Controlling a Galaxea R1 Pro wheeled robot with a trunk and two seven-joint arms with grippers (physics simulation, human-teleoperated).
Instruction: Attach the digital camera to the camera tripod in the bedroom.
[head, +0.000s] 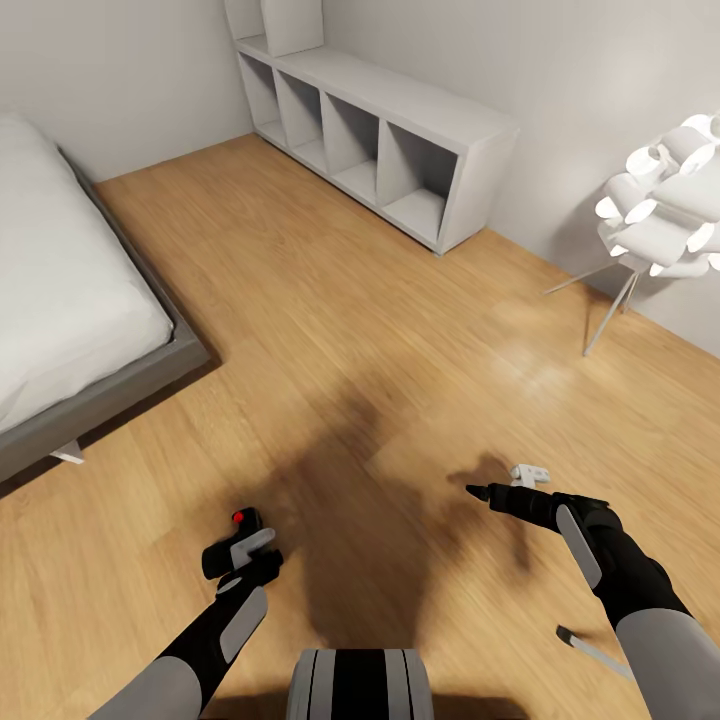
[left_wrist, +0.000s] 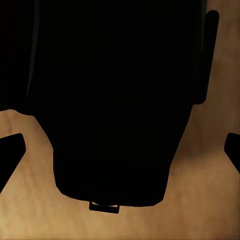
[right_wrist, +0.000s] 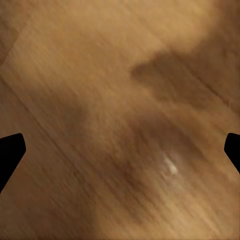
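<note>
Nearest us, our left gripper is open around the digital camera, low over the plank floor. Our right gripper, fingers apart, reaches forward. Against the wall, the shelf unit's cubbies look bare, beside a bed and lamp.
</note>
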